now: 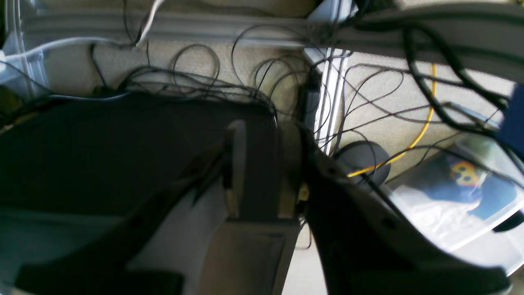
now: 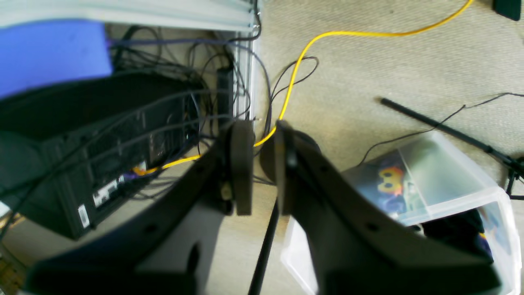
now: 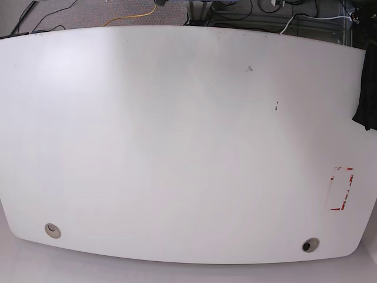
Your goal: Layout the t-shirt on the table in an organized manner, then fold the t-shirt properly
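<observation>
The left gripper [image 1: 272, 164] has its jaws partly apart, with nothing between the pads. It hangs over carpet strewn with tangled black cables [image 1: 262, 78]. A yellow cable [image 1: 425, 119] and a clear plastic bin [image 1: 450, 196] of coloured items lie to one side. A dark, blurred bulk [image 1: 102, 155] fills the other side, and I cannot tell what it is.

The right gripper [image 2: 262, 168] has only a narrow gap between its pads, also with nothing in it. Below it are the same yellow cable [image 2: 294, 78] and bin [image 2: 442, 184], plus a thin black rod [image 2: 434, 123] lying on the carpet [image 2: 389, 69]. A black computer tower [image 2: 82, 164] with wires behind it stands to one side.

Of the t-shirt [image 3: 366, 103], only a small plain black bunch shows. It sits at the table's [image 3: 177, 135] edge on the left arm's side and is cut off by the frame. The glossy white top carries a red tape outline [image 3: 341, 188] near that edge and two round grommets [image 3: 52, 230] [image 3: 310, 244] along the near side.

Neither arm appears in the base view. Both wrist cameras look past the fingers at the floor, not at the tabletop.
</observation>
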